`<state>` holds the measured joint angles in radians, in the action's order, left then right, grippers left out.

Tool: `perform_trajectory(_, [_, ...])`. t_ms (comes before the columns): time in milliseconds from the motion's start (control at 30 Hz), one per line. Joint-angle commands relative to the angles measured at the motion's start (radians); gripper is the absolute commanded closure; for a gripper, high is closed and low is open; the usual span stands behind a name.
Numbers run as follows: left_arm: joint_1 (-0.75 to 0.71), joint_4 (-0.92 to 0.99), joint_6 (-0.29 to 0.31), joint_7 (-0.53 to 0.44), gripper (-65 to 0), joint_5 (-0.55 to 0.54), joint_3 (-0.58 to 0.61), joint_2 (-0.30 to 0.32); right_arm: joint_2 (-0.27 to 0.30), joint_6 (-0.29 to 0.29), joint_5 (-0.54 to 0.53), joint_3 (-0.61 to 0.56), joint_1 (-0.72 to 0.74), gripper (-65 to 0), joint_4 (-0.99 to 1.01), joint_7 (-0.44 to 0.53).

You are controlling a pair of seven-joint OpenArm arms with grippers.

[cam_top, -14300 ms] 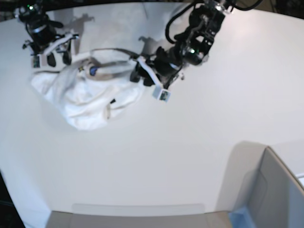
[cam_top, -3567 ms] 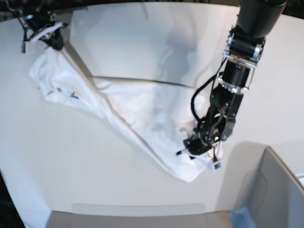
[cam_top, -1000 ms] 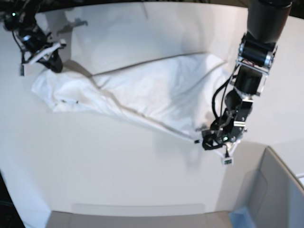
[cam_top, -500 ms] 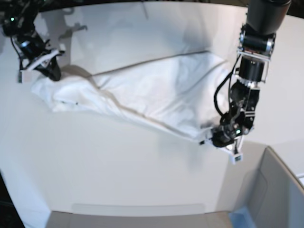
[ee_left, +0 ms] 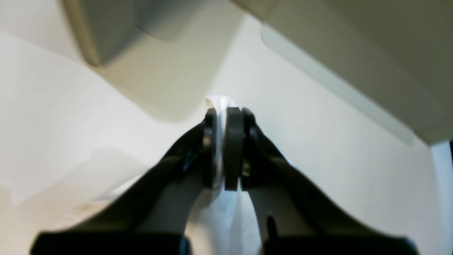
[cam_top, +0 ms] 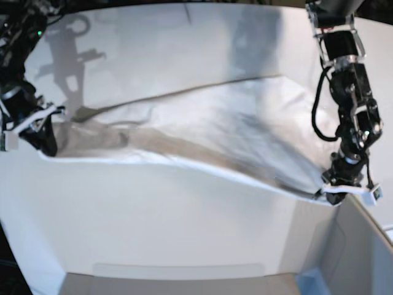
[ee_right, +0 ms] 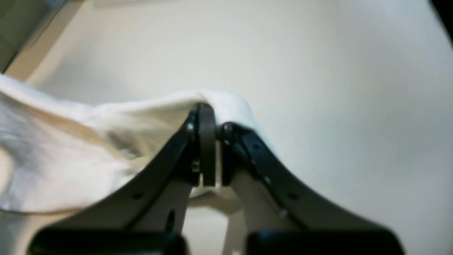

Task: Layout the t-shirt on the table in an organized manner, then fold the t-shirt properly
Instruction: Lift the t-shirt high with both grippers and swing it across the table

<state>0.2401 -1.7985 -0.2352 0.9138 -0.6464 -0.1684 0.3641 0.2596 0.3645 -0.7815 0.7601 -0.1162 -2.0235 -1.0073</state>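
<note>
The white t-shirt point(cam_top: 202, 132) hangs stretched in a long band across the table point(cam_top: 153, 215), held at both ends. In the base view my left gripper point(cam_top: 332, 188) is at the right, shut on the shirt's lower right corner, close to the grey box. The left wrist view shows a thin fold of t-shirt point(ee_left: 218, 102) pinched in the left gripper point(ee_left: 220, 141). My right gripper point(cam_top: 46, 142) at the far left is shut on the other end. In the right wrist view, the bunched t-shirt point(ee_right: 106, 141) passes over the right gripper point(ee_right: 214, 156). No print is visible.
A grey box point(cam_top: 356, 246) with a blue corner point(cam_top: 310, 279) stands at the front right, right beside my left gripper. It also fills the top of the left wrist view as the grey box point(ee_left: 354, 42). Arm shadows fall on the far table.
My left gripper has shut on the shirt's corner and moved right toward the grey box. The right arm has come forward and left. The shirt is now pulled longer and tauter.
</note>
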Motion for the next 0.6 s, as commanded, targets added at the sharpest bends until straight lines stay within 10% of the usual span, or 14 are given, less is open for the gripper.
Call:
perform_trajectory(0, [0.028,-0.031,0.010,-0.022,-2.0,0.000,-0.012,0.014,0.037,0.011,-0.014,0.005,0.037,0.0,-0.019,0.031])
perform_trajectory(433, [0.014,-0.071,0.015,-0.049,-2.0,-0.290,-0.311,0.059,0.140,0.011,-0.019,-0.034,0.220,0.0,-0.016,0.144])
perform_trajectory(567, [-0.064,-0.131,0.133,-0.049,-1.9,-0.425,-0.468,0.062,0.131,0.011,-0.019,-0.046,0.286,0.0,-0.018,0.210])
